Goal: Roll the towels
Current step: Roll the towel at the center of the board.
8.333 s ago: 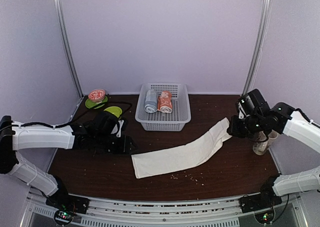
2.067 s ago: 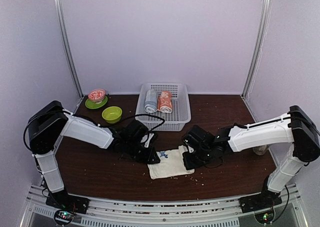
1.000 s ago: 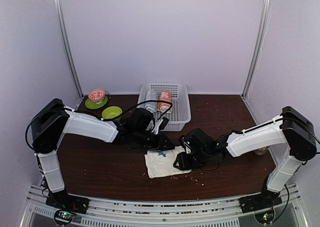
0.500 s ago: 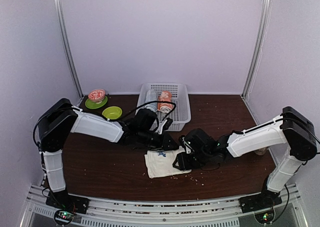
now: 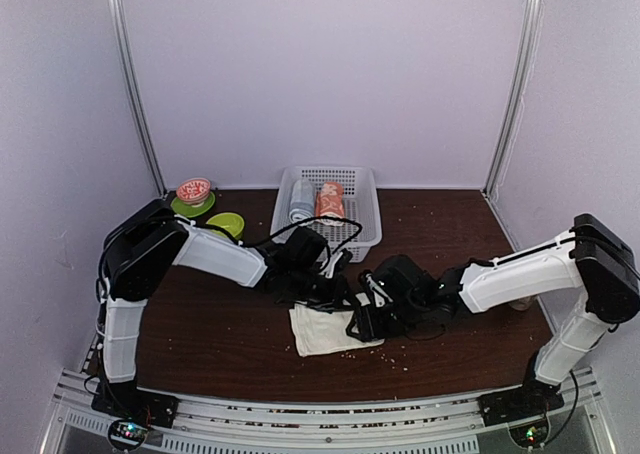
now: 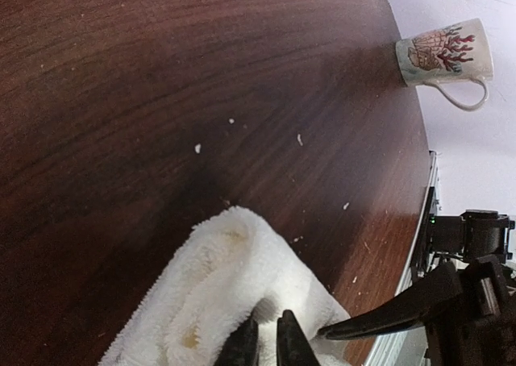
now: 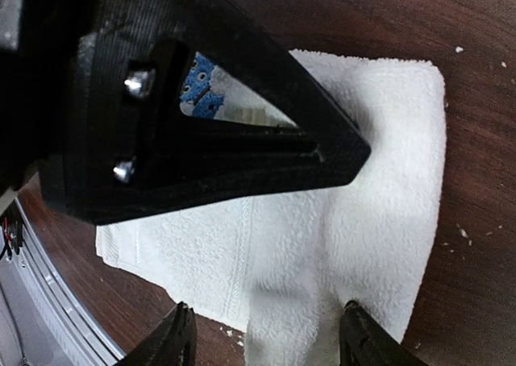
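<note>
- cream towel: plain, small blue mark
- orange towel: salmon, white prints
- roll: grey-blue
- basket: white
- worktop: dark brown woodgrain
- mug: cream, red coral motif
- bowl: lime green

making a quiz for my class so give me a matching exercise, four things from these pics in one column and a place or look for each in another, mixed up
1 white towel
2 orange rolled towel
3 green bowl
4 mug

a in the basket
b pale, red print, handle
c folded, middle of the table
d left rear of the table

Pairs: 1-c, 2-a, 3-d, 4-b
</note>
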`<state>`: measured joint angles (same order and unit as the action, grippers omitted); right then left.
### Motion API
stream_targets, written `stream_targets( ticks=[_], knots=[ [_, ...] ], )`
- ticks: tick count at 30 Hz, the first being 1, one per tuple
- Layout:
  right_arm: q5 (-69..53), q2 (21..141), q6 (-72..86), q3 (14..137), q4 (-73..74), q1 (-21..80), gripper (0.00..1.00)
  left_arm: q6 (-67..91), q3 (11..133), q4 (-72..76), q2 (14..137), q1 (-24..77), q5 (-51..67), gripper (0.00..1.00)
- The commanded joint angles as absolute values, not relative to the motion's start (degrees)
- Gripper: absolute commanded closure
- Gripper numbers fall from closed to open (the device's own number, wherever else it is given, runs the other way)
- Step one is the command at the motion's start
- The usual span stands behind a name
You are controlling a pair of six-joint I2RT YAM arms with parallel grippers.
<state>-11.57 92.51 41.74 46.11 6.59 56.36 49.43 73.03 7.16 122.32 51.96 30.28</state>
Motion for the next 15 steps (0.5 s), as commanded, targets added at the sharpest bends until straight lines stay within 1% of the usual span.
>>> stream_targets(
  ticks=[1,4,8,15],
  knots=[
    [-9.40,86.55,39.72,45.04,13.13,55.95,0.38,49.48,74.45,6.87,123.30,51.35,30.47,0.90],
    [-8.22,82.43,40.79,43.16,14.15,55.24,0.37,49.46,73.50,7.60,123.10,51.09,30.56,0.90],
    [-8.87,79.33,46.22,37.10,8.92,52.18,0.38,49.19,72.28,8.24,122.47,51.07,30.42,0.90],
    [-14.61,86.04,53.72,33.67,-4.55,48.80,0.41,49.59,69.96,9.32,121.70,51.06,30.66,0.90]
  ],
)
